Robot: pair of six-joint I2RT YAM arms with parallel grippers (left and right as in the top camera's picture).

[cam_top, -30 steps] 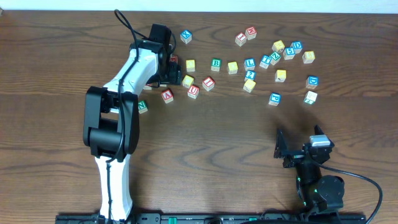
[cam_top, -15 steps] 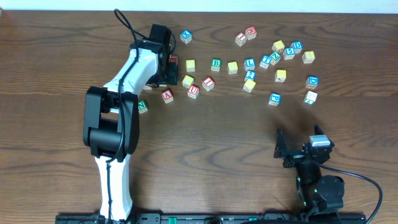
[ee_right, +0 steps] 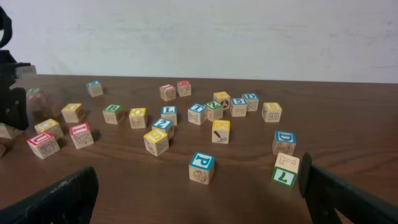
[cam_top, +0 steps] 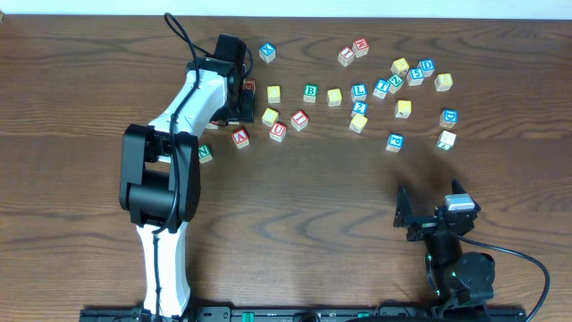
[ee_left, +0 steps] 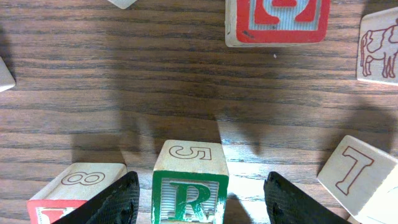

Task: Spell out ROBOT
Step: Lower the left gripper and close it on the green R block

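Brown wood worktop (cam_top: 304, 206), blocks scattered across the far half.

Left arm (cam_top: 192, 112): base at the near edge, elbow folded back at mid-worktop, white forearm reaching up and right to the far-left end of the block cluster, wrist pitched down. Left fingers (ee_left: 118, 199) spread wide, low over the worktop, straddling the R block (ee_left: 189, 196). There's a gap on both sides, so no grip.

Right arm (cam_top: 456, 259): tucked at the near-right corner, well apart from every block. Wrist roughly level, camera looking across the worktop at the cluster. Right fingers (ee_right: 59, 199) wide apart, nothing between them.

R block: green letter facing the wrist camera, "5" on its top face, upright and square to the fingers. Block marked "8" (ee_left: 78, 183) just beside it on the left, partly behind the left finger. Red-framed block (ee_left: 277, 22) and cow-picture block (ee_left: 379, 46) farther out, apart from it.

B block (cam_top: 310, 91), green, sits mid-row. T block (cam_top: 446, 139), green, at the right edge of the scatter, blue P block (cam_top: 394, 141) near it.
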